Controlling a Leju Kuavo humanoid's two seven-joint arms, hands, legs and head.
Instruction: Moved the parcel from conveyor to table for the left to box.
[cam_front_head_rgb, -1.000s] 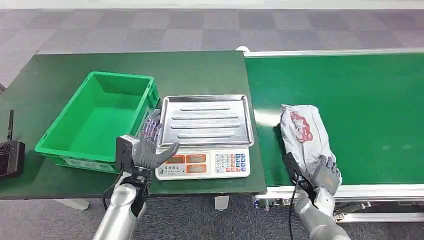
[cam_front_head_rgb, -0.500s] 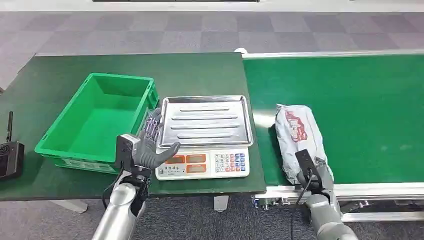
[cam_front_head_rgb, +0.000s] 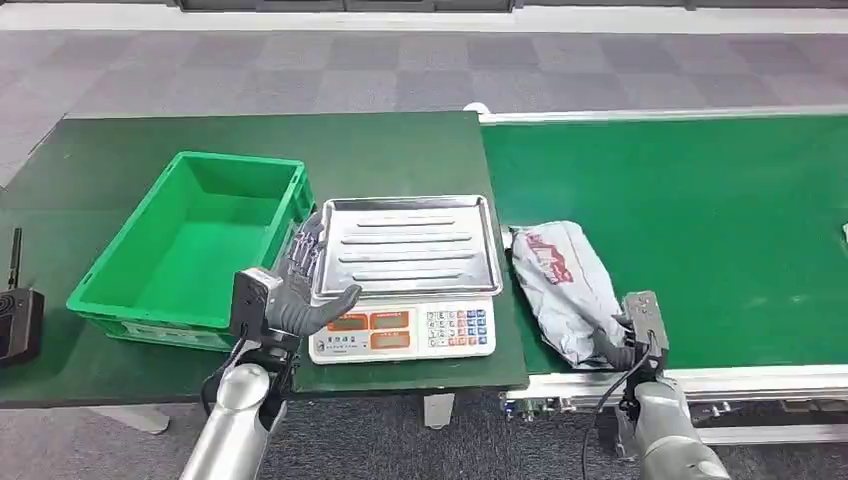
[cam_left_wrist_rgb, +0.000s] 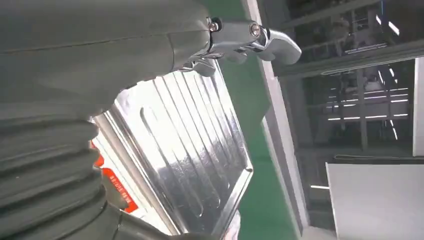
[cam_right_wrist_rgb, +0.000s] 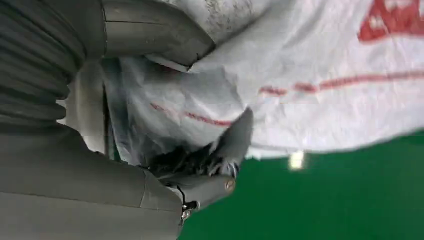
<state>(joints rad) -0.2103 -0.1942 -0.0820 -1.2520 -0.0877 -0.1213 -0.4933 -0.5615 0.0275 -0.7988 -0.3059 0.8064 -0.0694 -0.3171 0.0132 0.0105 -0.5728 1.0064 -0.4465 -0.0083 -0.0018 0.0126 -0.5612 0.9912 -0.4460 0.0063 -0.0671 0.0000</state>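
- Far left edge, head view: black device (cam_front_head_rgb: 20, 322) on the table (cam_front_head_rgb: 130, 130).
- Left centre: green bin (cam_front_head_rgb: 190, 245) on table.
- L hand (cam_front_head_rgb: 297, 290), lower centre-left: fingers spread wide, holding nothing, raised at the near-left corner of the scale (cam_front_head_rgb: 405, 330). Its wrist view adds the ribbed steel tray (cam_left_wrist_rgb: 190, 150) up close.
- Centre: tray (cam_front_head_rgb: 408, 245) sits on the scale.
- Right of centre: parcel (cam_front_head_rgb: 560, 285), grey w/ red print, on belt (cam_front_head_rgb: 700, 220) near its near-left edge, just beside the table.
- R hand (cam_front_head_rgb: 625, 345), lower right: grips parcel's near end. Wrist view shows thumb and fingers (cam_right_wrist_rgb: 235, 140) clamped into the wrinkled wrap (cam_right_wrist_rgb: 310, 85).
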